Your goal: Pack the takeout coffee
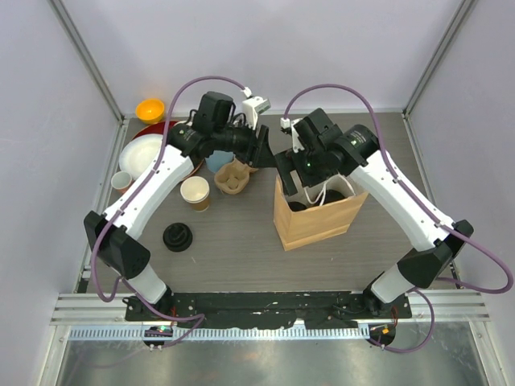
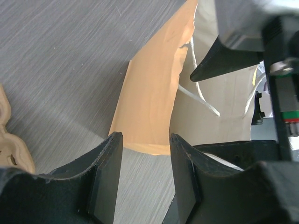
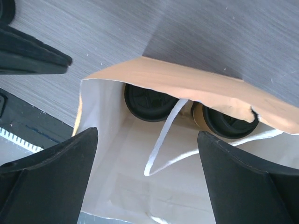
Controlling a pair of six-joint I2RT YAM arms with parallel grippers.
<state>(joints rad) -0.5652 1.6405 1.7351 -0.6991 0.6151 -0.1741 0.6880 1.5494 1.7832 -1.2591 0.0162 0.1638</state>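
Two takeout coffee cups stand inside the brown paper bag [image 1: 315,217], both with black lids: one [image 3: 149,101] at the left and one [image 3: 229,122] at the right, partly under the bag's rim [image 3: 187,84]. My right gripper [image 3: 148,135] hangs open over the bag's mouth with nothing between its fingers. My left gripper [image 2: 145,140] is open just off the bag's far left corner [image 2: 149,93], with the bag's brown side showing between its jaws. A third kraft cup [image 1: 195,193] stands unlidded on the table to the left. A black lid [image 1: 177,237] lies near it.
A cardboard cup carrier [image 1: 232,177] and a light blue cup [image 1: 216,163] sit under the left arm. White and red plates [image 1: 141,153], an orange bowl [image 1: 150,108] and a small cup [image 1: 121,181] crowd the back left. The bag's white handle [image 3: 163,140] loops inside.
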